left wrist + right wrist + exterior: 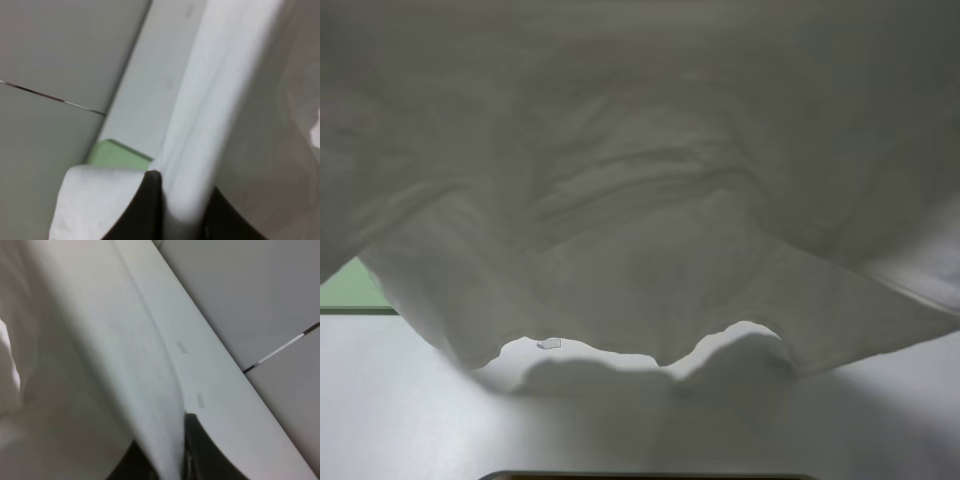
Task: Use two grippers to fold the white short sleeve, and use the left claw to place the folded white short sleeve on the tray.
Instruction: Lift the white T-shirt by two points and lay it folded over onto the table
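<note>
The white short sleeve (640, 200) hangs raised in front of the exterior high camera and fills most of that view; its lower hem dangles just above the white table. Both grippers are out of frame there. In the left wrist view my left gripper (182, 220) is shut on a stretched edge of the shirt (215, 100), with black fingers (150, 210) on either side of the cloth. In the right wrist view my right gripper (165, 465) is likewise shut on a shirt edge (125, 365). The light green tray (350, 288) peeks out at the left; it also shows in the left wrist view (117, 155).
The white table (420, 420) lies below the hanging cloth, with a small pale scrap (549, 343) on it under the hem. Two more small scraps (182, 347) lie near the table edge in the right wrist view. Grey floor shows beyond the table edges.
</note>
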